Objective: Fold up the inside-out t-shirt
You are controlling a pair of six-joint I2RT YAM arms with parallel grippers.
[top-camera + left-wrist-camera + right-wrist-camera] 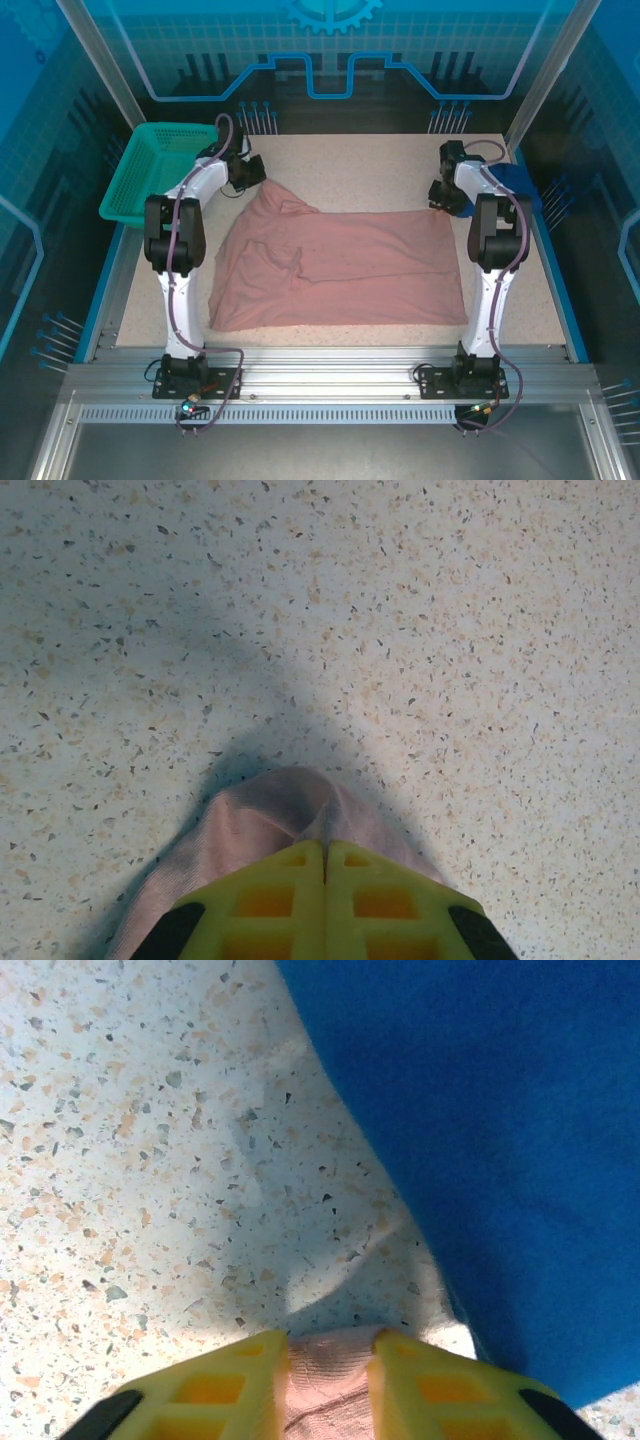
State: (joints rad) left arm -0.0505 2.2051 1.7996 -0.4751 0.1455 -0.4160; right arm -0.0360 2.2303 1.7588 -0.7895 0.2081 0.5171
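Speckled tabletop (400,160) runs under everything, with blue-lit panels around it. At 10 o'clock sits the green basket (150,170); I can't see anything in it.

My left gripper (325,845) is at 11 o'clock, on the far left corner of the inside-out t-shirt (350,265). Its yellow fingers (270,900) are pressed together, with a hump of pink cloth pinched between them and bulging out ahead.

The shirt lies in the middle of the table. It is spread mostly flat, with a rumpled ridge on its left half and its near edge at 6 o'clock.

My right gripper (330,1345) is at 1 o'clock, on the far right corner. A wad of pink cloth lies in the gap between its fingers, which are still closing on it. Just beside it, at 2 o'clock, lies a blue cloth (500,1110).

As I judge it, no fold has been made yet. Only the far left corner is taken so far, so the first fold and all the later ones remain.

Count: one pink shirt, one basket, one blue cloth, two grippers.
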